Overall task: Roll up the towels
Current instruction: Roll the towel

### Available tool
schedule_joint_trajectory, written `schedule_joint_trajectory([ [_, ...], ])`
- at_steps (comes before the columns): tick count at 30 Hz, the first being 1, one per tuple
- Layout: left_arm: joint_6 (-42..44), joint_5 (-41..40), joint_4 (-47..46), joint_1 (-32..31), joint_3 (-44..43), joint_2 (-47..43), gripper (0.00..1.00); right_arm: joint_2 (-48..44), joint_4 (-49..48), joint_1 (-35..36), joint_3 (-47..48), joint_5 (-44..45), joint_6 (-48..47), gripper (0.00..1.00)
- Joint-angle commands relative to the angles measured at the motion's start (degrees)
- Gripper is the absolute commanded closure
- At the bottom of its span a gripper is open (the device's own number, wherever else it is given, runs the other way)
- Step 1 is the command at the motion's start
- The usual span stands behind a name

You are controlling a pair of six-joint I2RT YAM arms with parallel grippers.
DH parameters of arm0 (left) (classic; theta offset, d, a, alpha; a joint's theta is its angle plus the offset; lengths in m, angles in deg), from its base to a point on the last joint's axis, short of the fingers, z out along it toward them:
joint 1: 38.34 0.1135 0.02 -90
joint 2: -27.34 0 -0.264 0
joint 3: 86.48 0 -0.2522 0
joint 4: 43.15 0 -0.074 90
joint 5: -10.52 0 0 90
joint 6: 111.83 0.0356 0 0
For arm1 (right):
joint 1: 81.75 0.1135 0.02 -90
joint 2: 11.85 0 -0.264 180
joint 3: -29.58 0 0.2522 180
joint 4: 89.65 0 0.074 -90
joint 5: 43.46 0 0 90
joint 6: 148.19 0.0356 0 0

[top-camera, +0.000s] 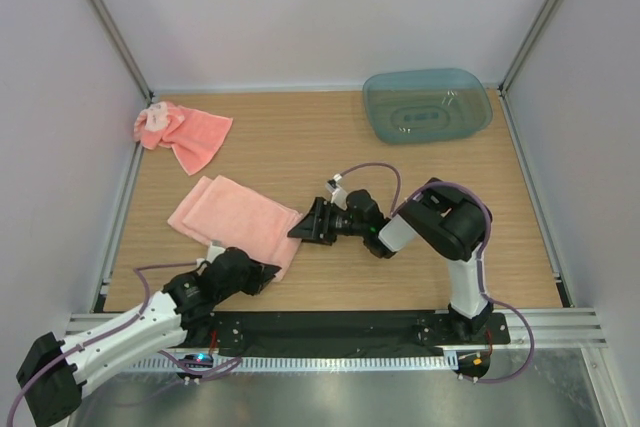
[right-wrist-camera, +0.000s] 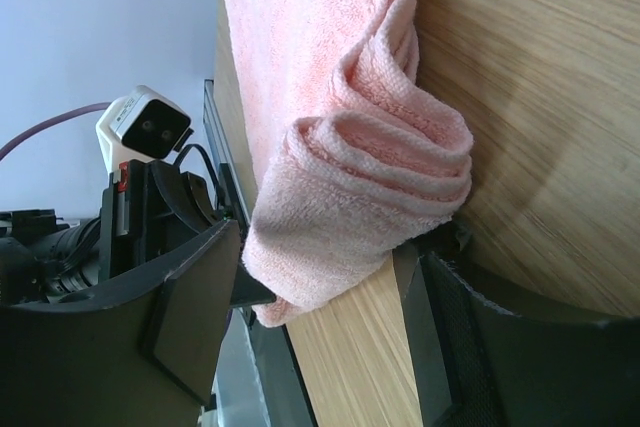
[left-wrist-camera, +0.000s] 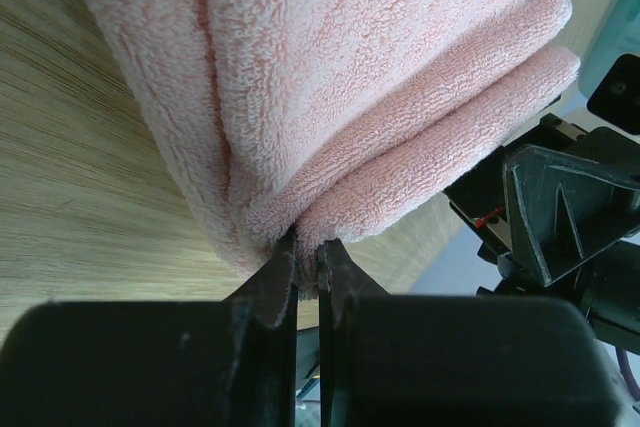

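Two towels: crumpled towel far left, folded towel front left | blue-green tub far right, apart from both | left gripper clenched on folded towel's near edge | right gripper spread, straddling its bunched end | wooden table, white walls

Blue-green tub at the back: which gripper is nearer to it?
Right. The right gripper is at the folded towel's right edge, mid-table, diagonally in front of the tub. The left gripper pinches that towel's near edge, farther left and nearer the front.
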Motion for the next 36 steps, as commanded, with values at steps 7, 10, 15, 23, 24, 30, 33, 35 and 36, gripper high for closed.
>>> schedule_joint_trajectory([
  [7, -2.91, 1.53, -1.65, 0.32, 1.24, -1.77, 0.99, 2.96, -3.27, 3.14, -0.58, 4.4, 0.85, 0.51],
  [10, -2.65, 1.53, -0.69, 0.32, 1.33, -2.47, 1.0, 3.32, -3.99, 3.14, -0.49, 4.31, 1.47, 0.64],
  [15, 0.15, 1.27, 1.15, 0.32, 0.98, -3.53, 0.9, -0.89, 6.18, 3.14, 1.87, 6.68, -2.47, 0.76],
  [23, 14.56, -0.49, 8.97, 0.32, -7.71, 2.26, 0.49, -9.25, 48.19, 3.06, 16.54, 15.2, -16.44, 0.88],
  [24, 16.75, -0.49, 9.68, 0.32, -10.51, 4.18, 0.48, -8.99, 50.74, 3.14, 19.52, 15.82, -17.93, 0.88],
  [30, 34.07, -5.66, 14.34, -2.48, -23.08, 20.45, 0.49, -6.88, 70.43, 3.14, 29.81, 18.28, -22.78, 0.9],
  [33, 40.14, -13.3, 15.13, -9.24, -30.47, 27.21, 0.48, -6.44, 77.29, 3.14, 33.41, 20.65, -24.89, 0.9],
  [35, 43.65, -17.61, 15.13, -12.15, -35.66, 32.21, 0.48, -6.09, 81.43, 3.14, 35.09, 21.53, -26.12, 0.9],
  [36, 44.71, -18.84, 15.13, -14.86, -37.15, 33.81, 0.48, -6.0, 83.7, 3.14, 36.58, 21.8, -26.3, 0.9],
])
